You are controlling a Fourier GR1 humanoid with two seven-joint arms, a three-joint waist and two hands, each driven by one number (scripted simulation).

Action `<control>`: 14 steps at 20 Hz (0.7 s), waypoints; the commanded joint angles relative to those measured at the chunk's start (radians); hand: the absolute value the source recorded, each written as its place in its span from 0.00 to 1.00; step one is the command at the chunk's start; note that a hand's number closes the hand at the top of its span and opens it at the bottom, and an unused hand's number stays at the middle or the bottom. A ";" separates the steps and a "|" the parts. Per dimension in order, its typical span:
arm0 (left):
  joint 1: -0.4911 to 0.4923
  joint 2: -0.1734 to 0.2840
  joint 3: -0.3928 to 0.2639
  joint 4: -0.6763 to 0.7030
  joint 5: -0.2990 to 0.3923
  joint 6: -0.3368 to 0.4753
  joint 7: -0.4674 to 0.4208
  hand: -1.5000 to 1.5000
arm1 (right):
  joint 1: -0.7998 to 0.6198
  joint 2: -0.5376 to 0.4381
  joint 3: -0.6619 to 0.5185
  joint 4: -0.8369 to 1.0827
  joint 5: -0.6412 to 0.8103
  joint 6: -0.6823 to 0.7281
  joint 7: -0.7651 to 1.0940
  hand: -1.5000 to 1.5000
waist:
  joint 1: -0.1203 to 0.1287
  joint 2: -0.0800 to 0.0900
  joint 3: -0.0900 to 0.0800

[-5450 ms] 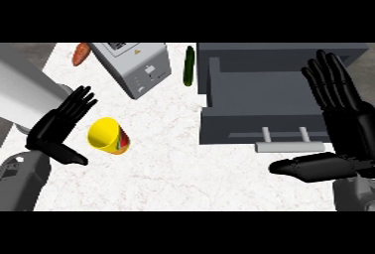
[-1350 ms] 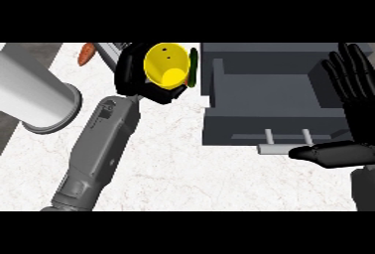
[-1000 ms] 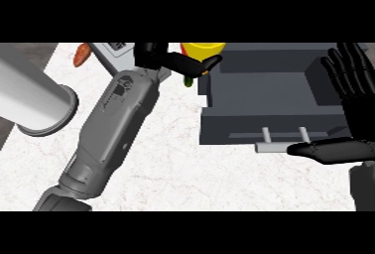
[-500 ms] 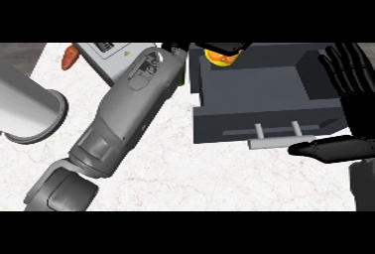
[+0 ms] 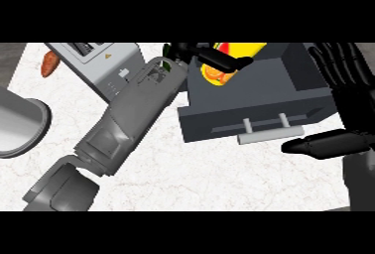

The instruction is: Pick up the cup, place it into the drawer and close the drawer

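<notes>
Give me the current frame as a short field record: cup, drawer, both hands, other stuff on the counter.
cup: yellow cup, held over the open drawer's back left part, not yet released
drawer: grey drawer, open, handle toward the robot
left hand: left hand, fingers curled round the cup
right hand: right hand, open, fingers up, at the drawer's right side
other: grey appliance at upper left; round grey container at left edge; orange item near top left

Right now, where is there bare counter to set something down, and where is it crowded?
Free: the counter below the drawer, between the left forearm and the right hand. Crowded: the top left, where the toaster and pot flank the forearm, and the drawer's back, where the left hand holds the cup.
</notes>
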 commanded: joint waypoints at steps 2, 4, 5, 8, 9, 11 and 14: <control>0.016 0.000 -0.089 0.034 0.020 -0.023 0.000 1.00 | -0.041 0.037 0.049 0.007 0.017 -0.013 0.000 0.00 | -0.041 0.012 0.000; 0.041 0.000 -0.094 0.035 0.038 -0.027 -0.030 0.00 | -0.031 0.008 0.029 -0.010 -0.016 0.019 0.017 0.00 | -0.046 0.009 -0.001; 0.055 0.000 -0.094 0.015 0.062 -0.002 -0.041 0.00 | -0.037 0.023 0.053 0.003 0.002 0.013 0.012 0.00 | -0.062 0.014 -0.001; 0.095 0.000 -0.087 -0.027 0.127 -0.015 -0.090 0.00 | -0.075 0.030 0.071 0.041 -0.069 0.081 -0.004 0.00 | -0.076 0.024 -0.001; 0.092 0.000 -0.066 -0.027 0.144 -0.005 -0.114 0.00 | -0.041 0.049 0.104 0.037 -0.075 0.107 -0.023 0.00 | -0.072 0.026 -0.001; 0.097 0.000 -0.043 -0.055 0.200 -0.032 -0.139 0.00 | -0.057 0.033 0.100 0.047 -0.134 0.159 -0.008 1.00 | -0.060 0.018 -0.002; 0.073 0.000 -0.020 -0.094 0.258 -0.073 -0.183 0.00 | -0.056 0.013 0.172 0.006 -0.191 0.265 0.027 1.00 | -0.062 0.008 -0.003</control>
